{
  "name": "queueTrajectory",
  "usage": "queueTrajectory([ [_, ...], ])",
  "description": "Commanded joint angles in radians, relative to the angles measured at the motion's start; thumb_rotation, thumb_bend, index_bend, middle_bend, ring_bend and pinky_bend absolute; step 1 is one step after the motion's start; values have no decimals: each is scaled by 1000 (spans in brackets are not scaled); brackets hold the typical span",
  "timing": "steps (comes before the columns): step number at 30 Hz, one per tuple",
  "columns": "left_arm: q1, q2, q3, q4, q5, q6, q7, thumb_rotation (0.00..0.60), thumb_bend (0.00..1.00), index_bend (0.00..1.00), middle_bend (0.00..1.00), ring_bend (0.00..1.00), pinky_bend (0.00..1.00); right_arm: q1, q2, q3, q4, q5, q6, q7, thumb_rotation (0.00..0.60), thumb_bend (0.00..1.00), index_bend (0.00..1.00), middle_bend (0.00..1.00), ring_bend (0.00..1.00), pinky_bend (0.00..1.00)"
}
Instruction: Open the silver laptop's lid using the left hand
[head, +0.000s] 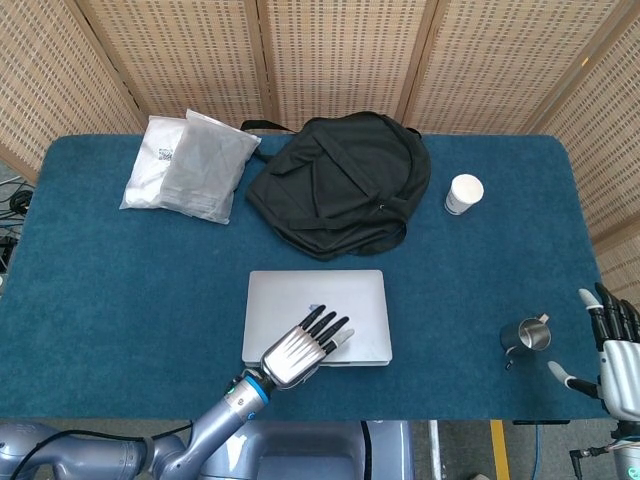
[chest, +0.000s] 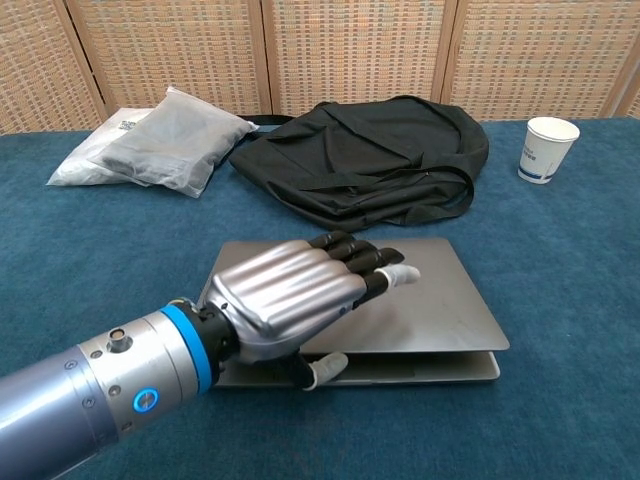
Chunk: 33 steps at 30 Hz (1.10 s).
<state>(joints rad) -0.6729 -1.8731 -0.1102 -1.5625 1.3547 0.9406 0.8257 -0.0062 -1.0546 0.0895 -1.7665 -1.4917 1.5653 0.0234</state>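
1. My left hand (chest: 300, 300) pinches the silver laptop's lid (chest: 400, 300) near the table's (head: 120, 290) front edge, thumb beneath.
2. The base may lift or slide.
3. My right hand (head: 612, 350) idles, fingers spread, holding nothing.

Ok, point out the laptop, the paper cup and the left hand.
silver laptop (chest: 440, 300), chest view, bare right part of its lid.
paper cup (chest: 549, 150), chest view, its side wall.
left hand (chest: 285, 295), chest view, back of hand.

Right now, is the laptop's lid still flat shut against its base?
No, chest view shows the silver laptop's lid raised off its base, with the left hand gripping its front edge.
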Motion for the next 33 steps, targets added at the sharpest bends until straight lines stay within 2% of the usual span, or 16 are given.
queueTrajectory([
  [1,-11,2,-37,-8,-49,16,35,600,467,0,0,0,0,5,-4,-7,-1,-21,-3,-1,600,0,1,0,0,0],
  [4,-30,3,-76,-20,-104,13,58,600,467,0,0,0,0,19,-13,-16,15,-55,-14,-7,600,9,52,8,0,0],
  [6,-44,6,-100,-27,-134,11,67,600,467,0,0,0,0,32,-20,-21,37,-81,-24,-12,600,52,103,55,0,3],
  [10,-70,18,-133,-32,-181,10,81,600,467,0,0,0,0,76,-27,-35,103,-167,-54,11,600,224,190,147,29,115],
  [16,-106,35,-163,-24,-238,15,65,600,468,0,0,0,0,176,-34,-91,169,-283,-180,119,600,488,259,211,114,210],
  [22,-127,57,-182,-25,-275,26,35,600,467,0,0,0,0,259,-99,-118,223,-331,-276,185,600,709,299,253,167,260],
  [28,-136,90,-185,-39,-284,41,6,600,467,0,0,0,0,321,-179,-117,277,-332,-349,186,600,800,299,255,168,260],
  [33,-148,113,-190,-50,-299,49,-10,600,467,0,0,0,0,377,-234,-104,271,-299,-427,196,600,870,300,255,168,260],
])
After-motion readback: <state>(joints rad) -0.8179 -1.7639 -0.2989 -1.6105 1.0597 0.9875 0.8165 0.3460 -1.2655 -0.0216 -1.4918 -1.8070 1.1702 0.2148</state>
